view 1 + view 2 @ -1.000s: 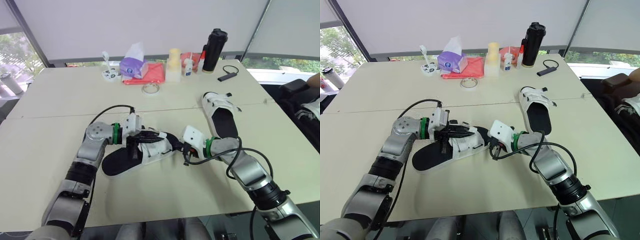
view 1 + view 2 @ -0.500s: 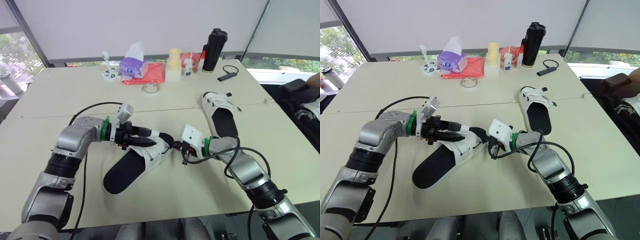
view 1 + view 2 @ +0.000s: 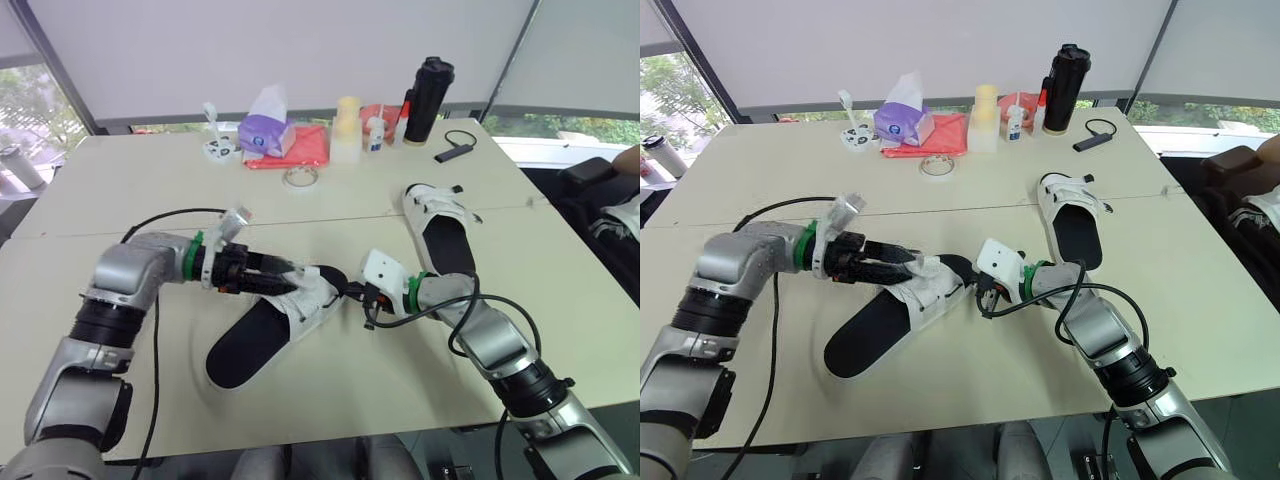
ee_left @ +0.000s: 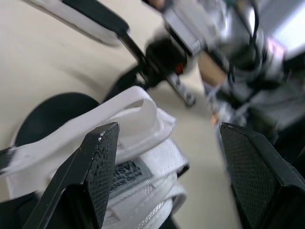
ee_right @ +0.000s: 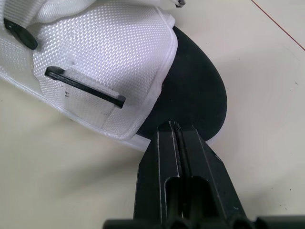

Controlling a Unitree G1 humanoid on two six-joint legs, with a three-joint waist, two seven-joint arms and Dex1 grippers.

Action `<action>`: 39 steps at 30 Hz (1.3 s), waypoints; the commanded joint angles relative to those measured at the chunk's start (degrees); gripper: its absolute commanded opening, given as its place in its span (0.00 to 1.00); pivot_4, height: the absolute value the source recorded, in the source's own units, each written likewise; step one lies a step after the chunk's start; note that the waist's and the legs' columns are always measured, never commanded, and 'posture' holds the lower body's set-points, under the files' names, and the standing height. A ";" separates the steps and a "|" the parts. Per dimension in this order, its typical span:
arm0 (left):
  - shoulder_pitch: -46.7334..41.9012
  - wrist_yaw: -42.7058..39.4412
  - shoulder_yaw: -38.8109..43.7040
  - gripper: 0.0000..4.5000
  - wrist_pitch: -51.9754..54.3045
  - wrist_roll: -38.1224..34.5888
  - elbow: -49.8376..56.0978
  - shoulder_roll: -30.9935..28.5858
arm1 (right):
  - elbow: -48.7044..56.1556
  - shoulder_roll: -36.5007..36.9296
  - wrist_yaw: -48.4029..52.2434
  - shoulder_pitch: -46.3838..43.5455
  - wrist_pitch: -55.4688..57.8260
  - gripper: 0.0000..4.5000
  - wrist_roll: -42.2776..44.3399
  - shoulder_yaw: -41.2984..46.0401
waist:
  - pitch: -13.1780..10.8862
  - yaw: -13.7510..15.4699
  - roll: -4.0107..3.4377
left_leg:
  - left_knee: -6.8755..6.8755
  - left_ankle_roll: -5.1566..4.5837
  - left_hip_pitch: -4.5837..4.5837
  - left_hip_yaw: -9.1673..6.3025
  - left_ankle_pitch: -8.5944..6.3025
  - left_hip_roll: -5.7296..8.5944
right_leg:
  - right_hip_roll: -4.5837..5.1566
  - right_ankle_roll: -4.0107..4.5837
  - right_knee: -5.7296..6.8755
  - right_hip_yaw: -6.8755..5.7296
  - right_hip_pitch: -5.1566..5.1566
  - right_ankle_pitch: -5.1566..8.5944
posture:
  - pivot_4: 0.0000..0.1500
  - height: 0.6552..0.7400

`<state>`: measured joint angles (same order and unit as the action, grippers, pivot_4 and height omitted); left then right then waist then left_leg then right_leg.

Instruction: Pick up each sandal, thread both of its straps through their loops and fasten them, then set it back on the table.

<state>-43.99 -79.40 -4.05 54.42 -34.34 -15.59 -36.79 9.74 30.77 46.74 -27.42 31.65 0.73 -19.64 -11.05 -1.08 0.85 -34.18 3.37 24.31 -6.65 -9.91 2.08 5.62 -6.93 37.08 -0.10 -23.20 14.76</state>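
Left eye view: the near sandal (image 3: 262,335) lies slantwise on the worktop (image 3: 120,200). My left pincer (image 3: 285,284) is over its white straps (image 3: 312,296), and my right pincer (image 3: 352,291) is at its toe end. The 2nd sandal (image 3: 445,240) sits apart, beyond my right arm.

Left wrist view: my fingers (image 4: 97,167) are spread wide, with 1 strap arching between them, ungripped.

Right wrist view: the fingers are pressed together, tips meeting the black toe rim.
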 commanded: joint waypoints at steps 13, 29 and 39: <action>0.19 5.78 -0.92 0.76 -33.24 14.42 -3.04 1.67 | -0.66 -0.12 0.77 -0.80 -0.88 0.00 -1.03 -0.77 | 0.00 0.33 0.01 | 0.02 0.03 0.00 0.02 0.00 0.00 | 0.01 0.07 -0.06 0.04 -0.01 -0.02 | 1.00 1.00; -7.77 -1.74 -3.05 0.76 -54.95 21.22 -19.39 6.81 | -0.13 -0.17 0.26 -0.40 -0.53 0.00 -1.32 -0.86 | 0.00 0.08 0.01 | 0.01 0.02 0.04 0.04 0.01 0.01 | 0.01 0.02 -0.07 0.02 -0.02 -0.04 | 1.00 1.00; -8.65 -4.38 -2.04 0.76 -54.33 20.98 -20.72 4.92 | 0.60 0.11 -0.03 0.06 -0.02 0.00 -1.31 -0.75 | 0.00 0.11 0.01 | 0.01 0.01 0.04 0.03 0.01 0.01 | 0.01 0.01 -0.05 0.01 -0.02 -0.03 | 1.00 1.00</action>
<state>-51.31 -83.53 -7.56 0.59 -13.00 -36.90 -31.32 9.42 30.69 46.66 -27.76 31.29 0.02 -20.08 -11.05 -0.98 0.87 -34.17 3.38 24.35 -6.62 -9.90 2.09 5.63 -6.91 37.03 -0.09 -23.23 14.73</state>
